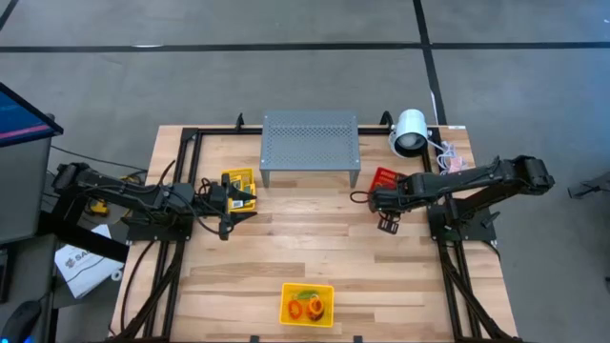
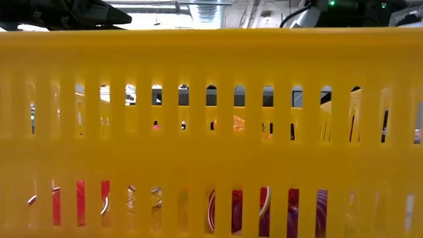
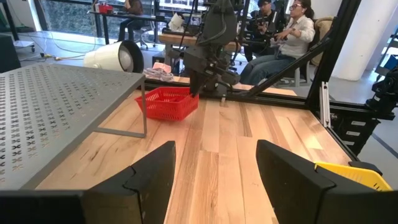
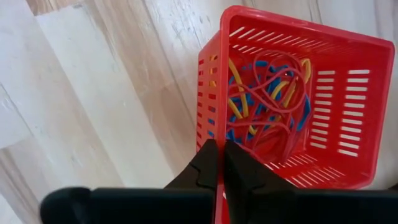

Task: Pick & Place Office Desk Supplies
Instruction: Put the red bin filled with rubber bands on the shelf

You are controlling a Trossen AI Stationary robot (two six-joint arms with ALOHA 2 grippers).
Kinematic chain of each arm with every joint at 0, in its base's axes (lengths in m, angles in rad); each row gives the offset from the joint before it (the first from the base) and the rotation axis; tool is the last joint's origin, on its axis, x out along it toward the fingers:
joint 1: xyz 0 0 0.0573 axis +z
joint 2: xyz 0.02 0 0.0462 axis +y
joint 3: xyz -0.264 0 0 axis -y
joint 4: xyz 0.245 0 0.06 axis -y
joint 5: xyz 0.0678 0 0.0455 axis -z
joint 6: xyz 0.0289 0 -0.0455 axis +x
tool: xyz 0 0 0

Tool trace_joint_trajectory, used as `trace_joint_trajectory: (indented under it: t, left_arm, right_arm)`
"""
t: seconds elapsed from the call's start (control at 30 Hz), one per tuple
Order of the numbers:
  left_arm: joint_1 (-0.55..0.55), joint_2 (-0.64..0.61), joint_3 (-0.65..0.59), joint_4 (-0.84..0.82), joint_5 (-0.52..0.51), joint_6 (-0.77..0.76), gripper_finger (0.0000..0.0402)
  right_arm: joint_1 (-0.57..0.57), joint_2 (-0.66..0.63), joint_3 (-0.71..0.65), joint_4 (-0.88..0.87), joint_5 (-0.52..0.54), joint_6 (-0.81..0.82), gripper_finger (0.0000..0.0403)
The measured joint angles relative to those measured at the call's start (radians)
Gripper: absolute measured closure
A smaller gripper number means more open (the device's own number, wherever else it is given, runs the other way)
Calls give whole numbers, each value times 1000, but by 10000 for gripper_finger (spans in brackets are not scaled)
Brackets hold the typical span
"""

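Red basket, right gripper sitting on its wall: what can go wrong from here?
1. The right gripper is shut at the rim of the red basket; any lift or sideways move could drag or tip it.
2. The rubber bands inside lie tangled, so pulling one may bring several.
3. The grey stand is close beside the basket, leaving little room that way.

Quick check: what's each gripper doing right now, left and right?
Left gripper: jaws open, holding nothing.
Right gripper: jaws shut at the near wall of the red basket; it grips the wall.
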Motion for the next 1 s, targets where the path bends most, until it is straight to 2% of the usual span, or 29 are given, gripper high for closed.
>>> trace_joint_trajectory:
  t: [0.53,1.0]
  left_arm:
    - [0,0,0,0,5,0,183]
    - [0,0,0,1,5,0,183]
  right_arm:
    - [72,0,7,-54,84,72,403]
    - [155,0,193,-252,191,154,403]
